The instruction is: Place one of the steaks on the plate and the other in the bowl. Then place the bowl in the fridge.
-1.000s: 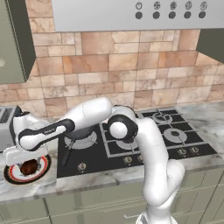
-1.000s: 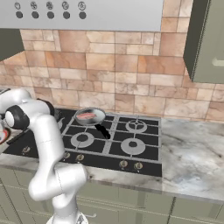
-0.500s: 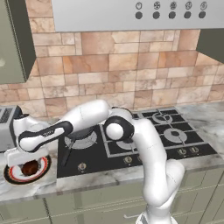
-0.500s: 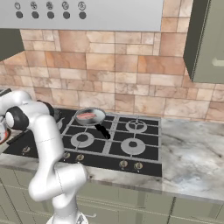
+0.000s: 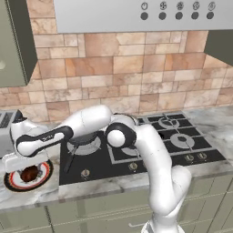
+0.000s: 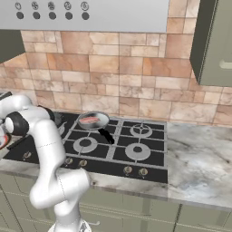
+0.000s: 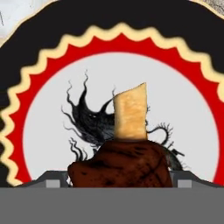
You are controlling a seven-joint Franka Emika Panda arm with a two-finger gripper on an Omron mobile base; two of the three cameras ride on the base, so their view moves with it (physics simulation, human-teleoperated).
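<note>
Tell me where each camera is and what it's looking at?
Left base view: behind the arm's left, facing the black stove; white arm reaches left to the round black-rimmed plate.
Right base view: behind its right, same stove, silver frying pan holding the pale pink steak; arm at left.
Hand view: on the hand, looking down at the plate and dark brown steak.
Both base views share the stove.
</note>
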